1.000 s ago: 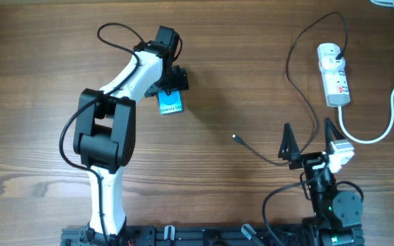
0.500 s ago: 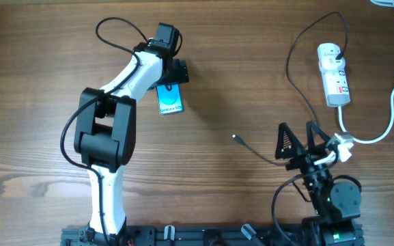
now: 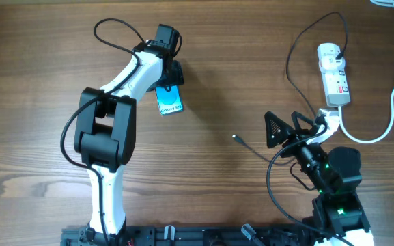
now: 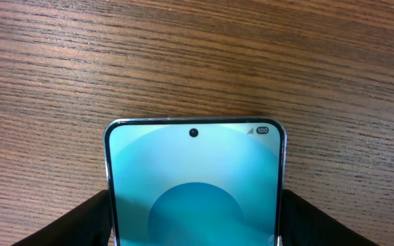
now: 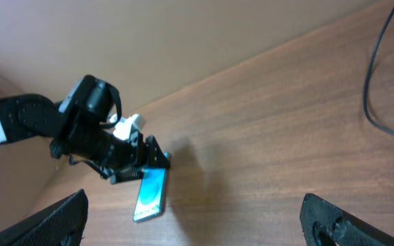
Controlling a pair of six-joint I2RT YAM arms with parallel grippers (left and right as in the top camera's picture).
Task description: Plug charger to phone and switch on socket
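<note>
— Wooden table (image 3: 237,55): what is gripped by the left gripper (image 4: 194,205)?
— The phone (image 3: 170,100) is clasped flat, screen up, at both long edges. The right gripper (image 3: 298,127) is spread wide, nothing held; the charger (image 3: 235,137) tip is laid nearby, the socket (image 3: 334,75) beyond.

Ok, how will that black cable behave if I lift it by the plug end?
Probably floppy: the cable lies in loose curves, so it should droop and trail. The plug tip looks small and light, so it may swing or twist.
</note>
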